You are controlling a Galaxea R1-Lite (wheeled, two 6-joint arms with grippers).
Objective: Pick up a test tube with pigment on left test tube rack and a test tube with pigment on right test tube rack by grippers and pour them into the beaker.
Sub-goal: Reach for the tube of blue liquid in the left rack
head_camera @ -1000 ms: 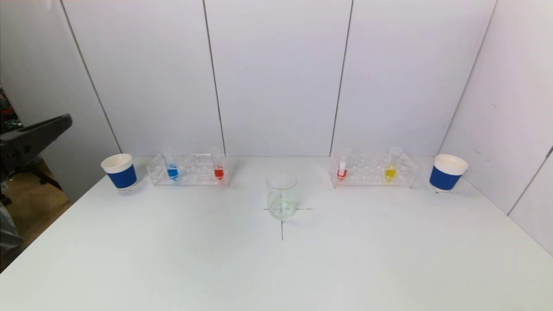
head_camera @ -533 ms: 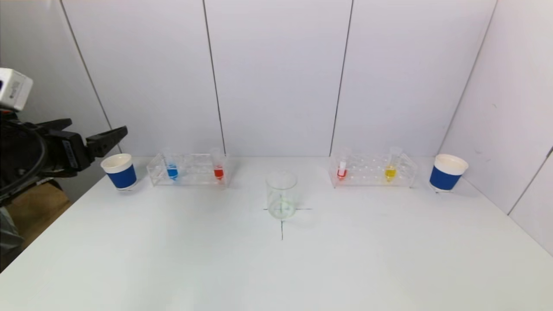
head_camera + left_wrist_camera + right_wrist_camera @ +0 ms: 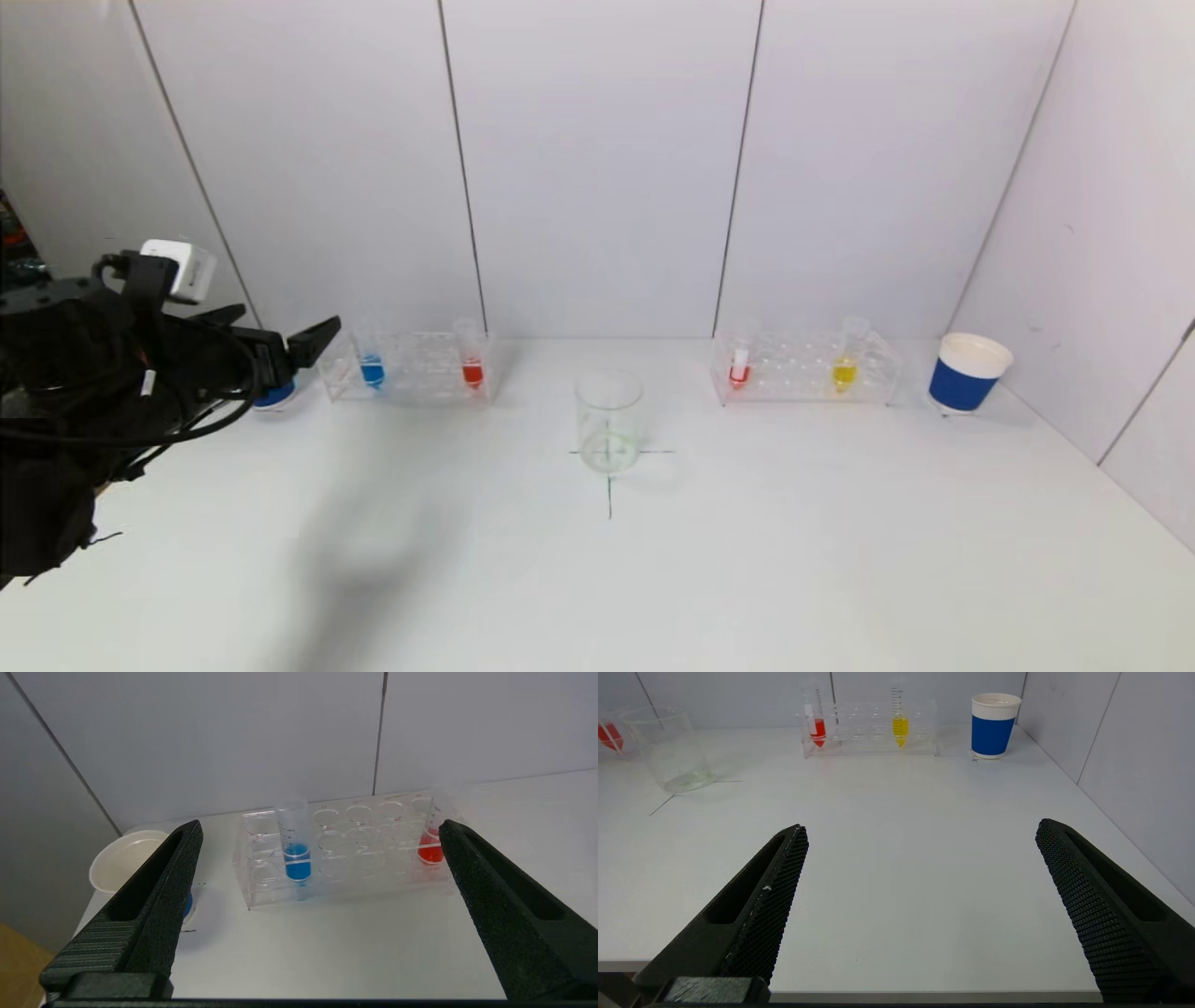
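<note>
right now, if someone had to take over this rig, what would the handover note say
Left tool: open, empty, raised at the table's left edge, facing the left rack.
Right tool: open, empty, low at the near right edge of the table, out of the head view.
Left rack: blue tube and red tube, both upright in their holes.
Right rack: red tube and yellow tube, both seated.
Beaker: on the cross mark in the middle, looks empty.
Done: nothing picked or poured.
Left: grasp one tube from each rack and pour both into the beaker.
</note>
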